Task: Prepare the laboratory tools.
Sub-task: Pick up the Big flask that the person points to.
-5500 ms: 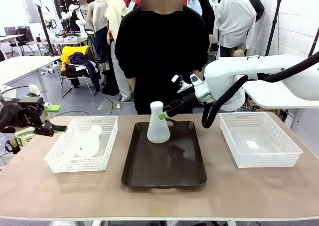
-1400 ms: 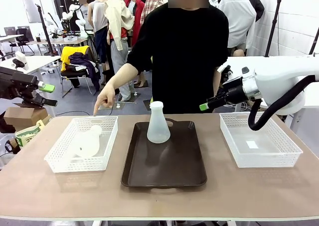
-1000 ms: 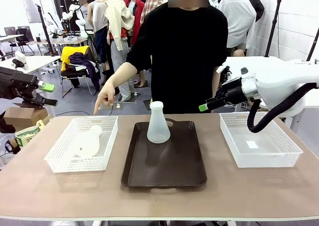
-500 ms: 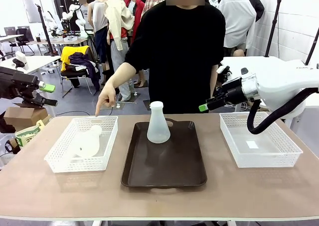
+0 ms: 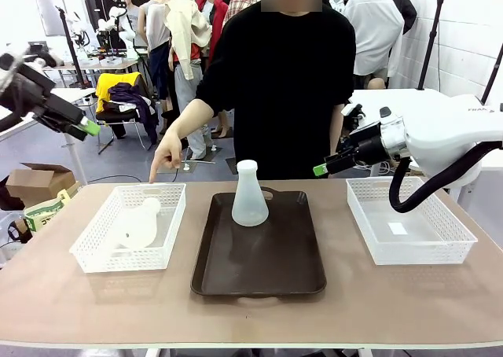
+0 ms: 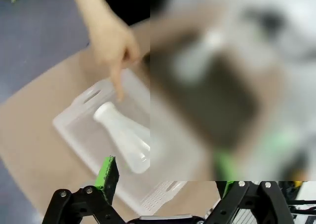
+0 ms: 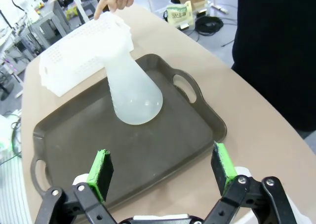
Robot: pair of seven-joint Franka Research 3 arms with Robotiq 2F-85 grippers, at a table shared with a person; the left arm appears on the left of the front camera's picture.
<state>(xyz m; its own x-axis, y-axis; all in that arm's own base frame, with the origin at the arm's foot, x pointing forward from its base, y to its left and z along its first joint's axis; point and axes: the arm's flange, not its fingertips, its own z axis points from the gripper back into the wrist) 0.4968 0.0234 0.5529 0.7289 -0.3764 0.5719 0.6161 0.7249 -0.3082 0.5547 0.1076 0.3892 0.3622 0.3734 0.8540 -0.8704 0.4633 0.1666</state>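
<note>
One frosted conical flask [image 5: 250,196] stands upright at the back of the dark brown tray [image 5: 259,266]; the right wrist view has this flask [image 7: 132,93] ahead of my right gripper. The other flask [image 5: 140,223] lies on its side in the left white basket [image 5: 86,251], and in the left wrist view that flask [image 6: 123,135] lies far below. My left gripper [image 5: 85,126] hangs open high above the table's left end, its jaws [image 6: 165,179] wide apart. My right gripper [image 5: 326,167] is open in the air between the tray and the right basket, with nothing between its pads [image 7: 162,167].
The person stands at the far side, one hand [image 5: 167,156] pointing down at the left basket's back rim. A second white basket [image 5: 409,231] sits at the right with nothing in it. The tray's front half is bare.
My left arm has risen and swung, its gripper now higher and farther back. The right arm has moved sideways and a little up, and the person's hand has come out to point at the left basket. The flasks stay put.
</note>
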